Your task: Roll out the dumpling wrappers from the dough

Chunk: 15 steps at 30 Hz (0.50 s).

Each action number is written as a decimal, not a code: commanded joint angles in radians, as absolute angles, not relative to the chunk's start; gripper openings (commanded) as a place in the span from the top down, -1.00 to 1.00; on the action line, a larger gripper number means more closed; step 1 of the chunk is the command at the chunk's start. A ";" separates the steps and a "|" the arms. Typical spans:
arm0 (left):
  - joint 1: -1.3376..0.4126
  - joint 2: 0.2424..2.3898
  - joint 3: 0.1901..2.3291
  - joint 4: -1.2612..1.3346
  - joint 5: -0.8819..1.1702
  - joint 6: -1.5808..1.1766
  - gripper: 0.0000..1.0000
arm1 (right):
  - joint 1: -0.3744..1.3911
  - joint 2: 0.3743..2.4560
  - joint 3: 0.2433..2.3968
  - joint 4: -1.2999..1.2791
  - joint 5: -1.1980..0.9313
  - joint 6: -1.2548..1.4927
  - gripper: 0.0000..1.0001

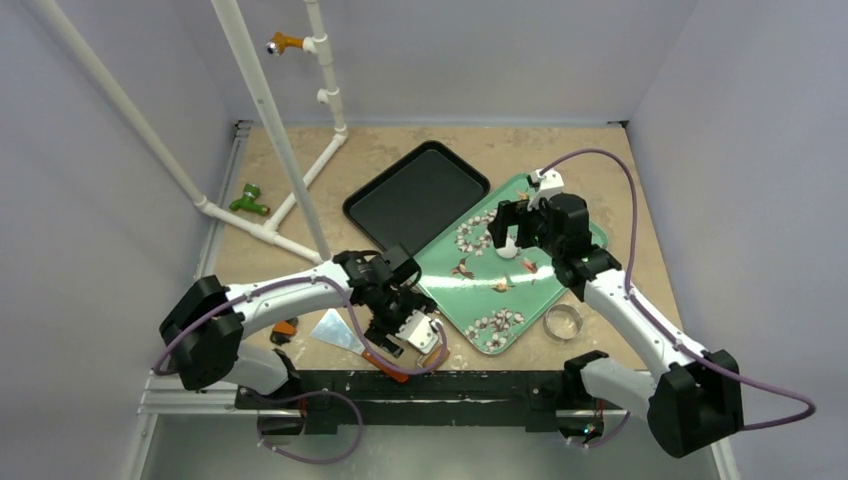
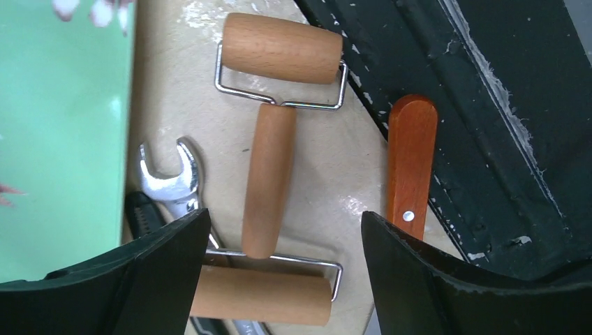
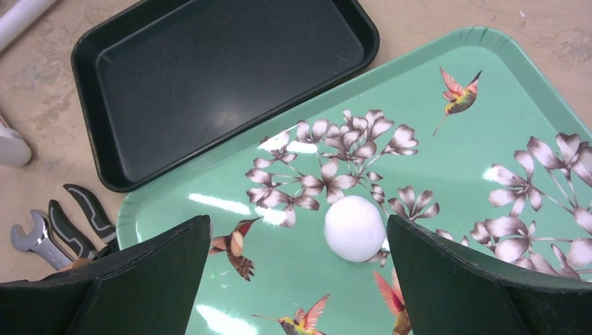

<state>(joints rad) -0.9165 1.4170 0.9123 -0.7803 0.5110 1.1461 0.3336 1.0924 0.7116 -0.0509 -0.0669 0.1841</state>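
White dough ball (image 3: 354, 228) one, trays (image 3: 447, 160) two

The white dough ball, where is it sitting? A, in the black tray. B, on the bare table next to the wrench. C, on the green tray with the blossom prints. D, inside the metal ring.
C: the right wrist view shows the dough ball resting on the green tray among its printed blossoms, well apart from the black tray.
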 commanded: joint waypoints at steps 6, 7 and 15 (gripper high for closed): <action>-0.933 1.515 0.901 -0.705 0.483 1.182 -0.48 | 0.336 1.015 0.716 -0.083 -0.025 0.253 -0.98; -0.933 1.521 0.900 -0.698 0.481 1.189 -0.47 | 0.336 1.011 0.714 -0.085 -0.021 0.256 -0.98; -0.936 1.556 0.892 -0.641 0.414 1.198 -0.34 | 0.336 0.991 0.703 -0.106 -0.009 0.254 -0.98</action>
